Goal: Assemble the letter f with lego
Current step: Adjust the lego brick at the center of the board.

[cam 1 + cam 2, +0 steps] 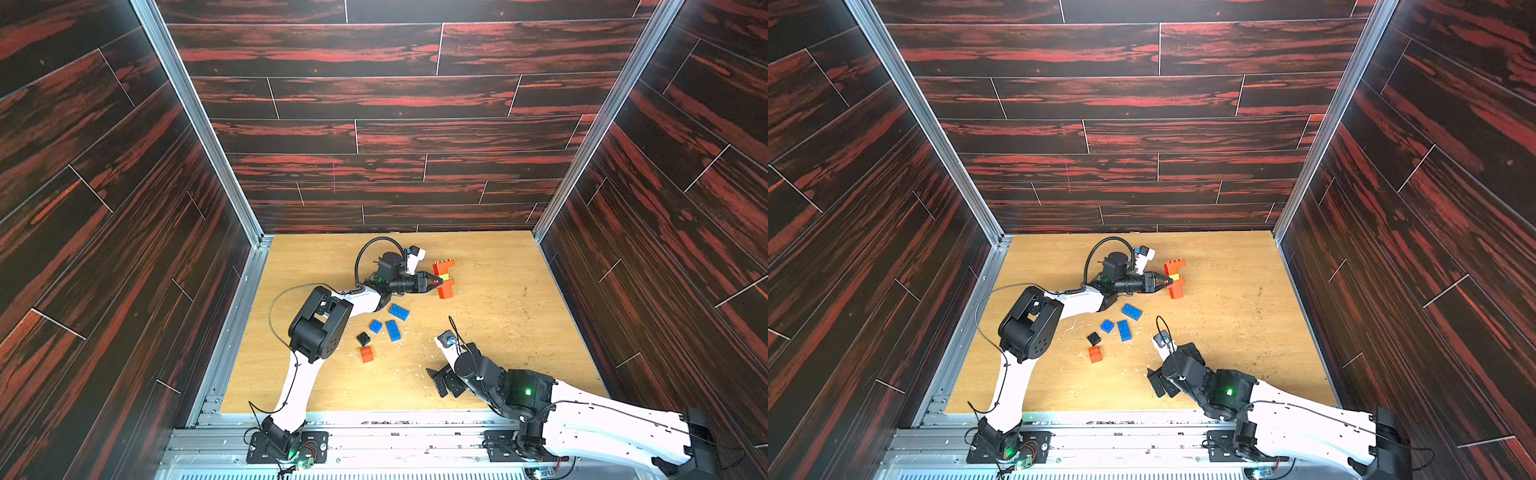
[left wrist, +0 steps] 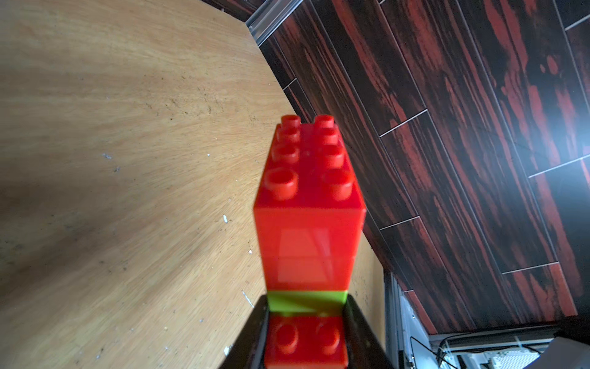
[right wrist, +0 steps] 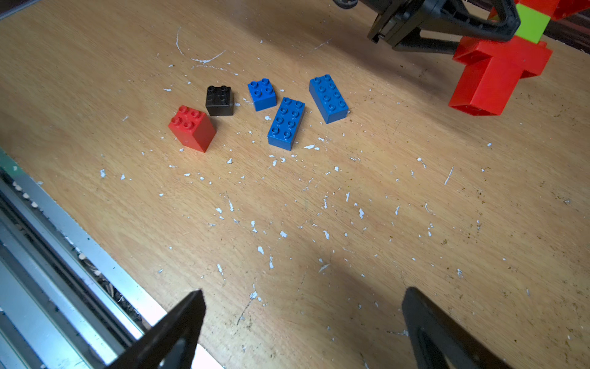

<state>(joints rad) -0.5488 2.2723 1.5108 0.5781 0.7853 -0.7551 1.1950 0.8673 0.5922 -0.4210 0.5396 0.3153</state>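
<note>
Left wrist view shows me the red stack (image 2: 306,242) with one green brick (image 2: 306,300), and the left gripper (image 1: 437,283) clamped on it there. It is held above the table (image 1: 498,332), long axis near-to-far, studs toward the far edge. Loose nearer: three blue bricks (image 3: 286,123), one black brick (image 3: 219,100), one red brick (image 3: 191,127). The right gripper (image 3: 303,292) gapes empty near the front edge.

A robotics lab test cell, seen from above: a boxed-in bay with walls (image 1: 374,95) of dark red-and-black wood-grain panels set in bare aluminium posts (image 1: 195,120). Two white and black robot arms, the left arm (image 1: 299,382) and the right arm (image 1: 602,428), are bolted to a metal rail (image 1: 395,440) at the edge of a scuffed wooden desk (image 1: 498,332) strewn with lego bricks (image 1: 392,330)
</note>
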